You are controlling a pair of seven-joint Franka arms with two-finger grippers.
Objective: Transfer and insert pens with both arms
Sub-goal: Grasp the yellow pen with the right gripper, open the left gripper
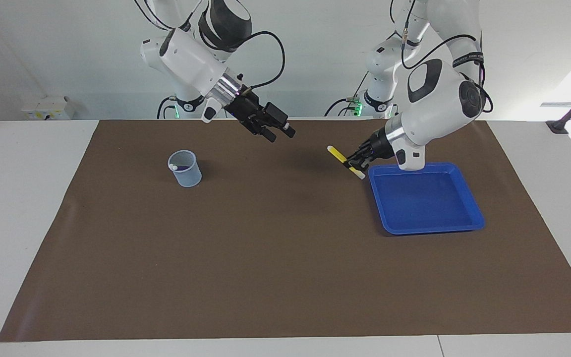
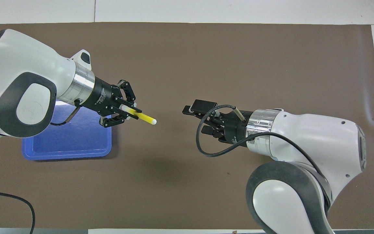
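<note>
Yellow pen [image 1: 346,162] [image 2: 140,116] is pinched in the left gripper [image 1: 354,162] [image 2: 126,110], fingers pressed onto the barrel near its pale cap end; pen is up in the air over the brown mat [image 1: 285,277] [image 2: 187,58], just off the blue tray [image 1: 427,225] [image 2: 67,152] edge on the side toward the table middle, tilted, long yellow end sticking out toward the right gripper, short pale end out the other side of the fingers. Left arm [image 1: 439,104] [image 2: 28,91] comes in over the tray, which sits at the left arm's end of the table with nothing visible inside it. Right gripper [image 1: 274,130] [image 2: 200,118] hangs in the air over the mat around the middle of the table, jaws spread wide, holding nothing, aimed toward the pen with a clear gap between the two. Right arm [image 1: 191,54] [image 2: 304,156] reaches in from its own end. Clear cup [image 1: 185,169] stands upright on the mat at the right arm's end; a pale pen cap [image 1: 173,167] shows at its rim with something purple inside, can't tell more than that. Cup is hidden under the right arm in the overhead view. Green pen can't be made out in either view
</note>
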